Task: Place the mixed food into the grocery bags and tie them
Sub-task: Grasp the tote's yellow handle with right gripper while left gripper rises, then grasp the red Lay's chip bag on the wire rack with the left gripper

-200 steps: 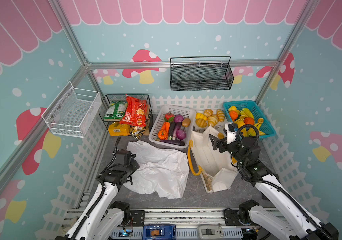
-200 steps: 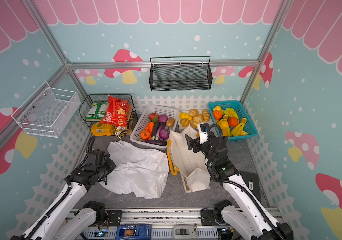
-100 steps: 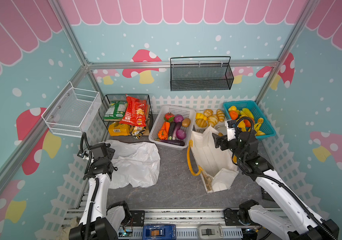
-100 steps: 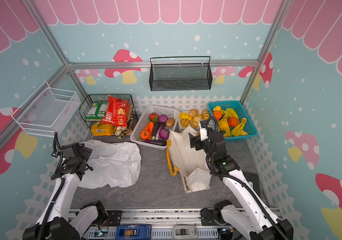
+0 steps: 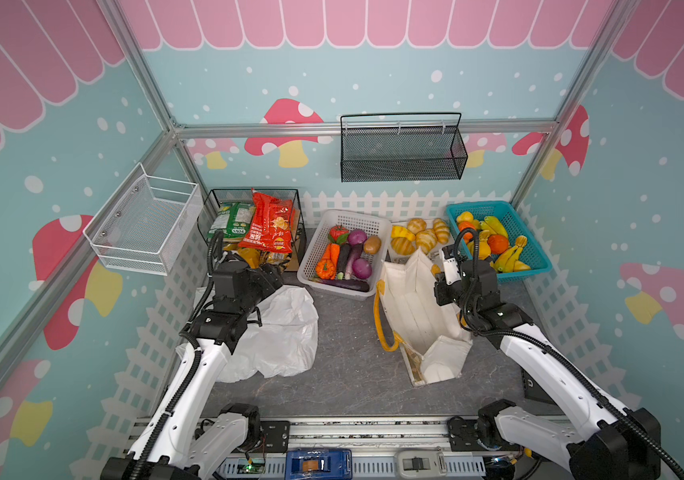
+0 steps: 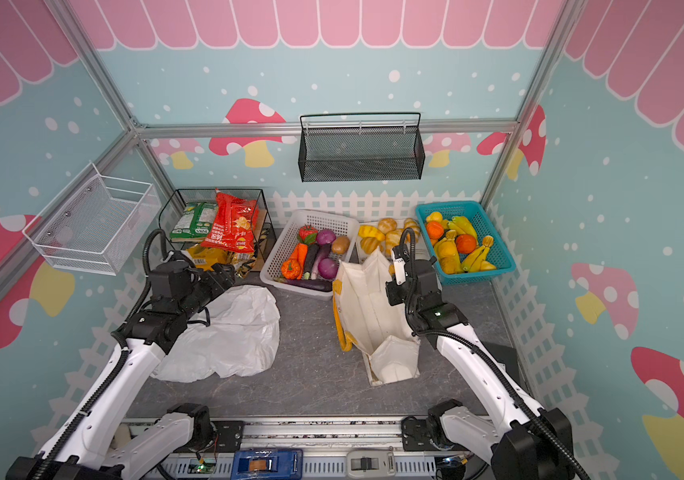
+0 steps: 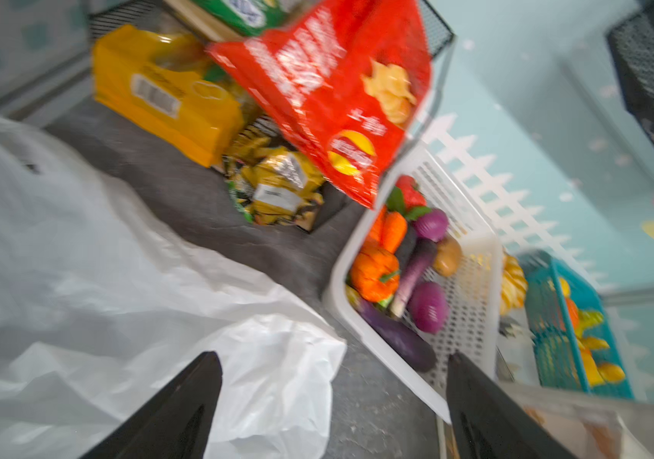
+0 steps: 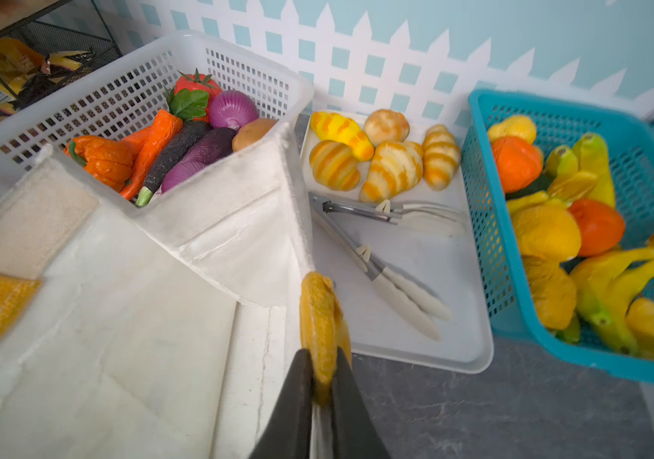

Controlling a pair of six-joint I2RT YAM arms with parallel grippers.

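Your left tool [image 7: 333, 357] stands wide with nothing between its fingers, over the far edge of the white plastic bag [image 5: 286, 332], which lies crumpled on the tabletop [image 5: 348, 345]. It points toward the red crisp packet [image 5: 267, 222] in the black wire rack [image 5: 255, 190]. Your right tool [image 8: 322, 357] is pinched narrow on the yellow handle [image 8: 319, 314] of the canvas tote [image 5: 411, 307], which gapes open mid-tabletop. The toy fruits [image 5: 498, 243] sit in the teal basket [image 5: 479, 205] just beyond it.

Grey tabletop [image 5: 344, 374], plastic bag [image 5: 286, 332], canvas tote [image 5: 415, 316], baskets [image 5: 314, 253]
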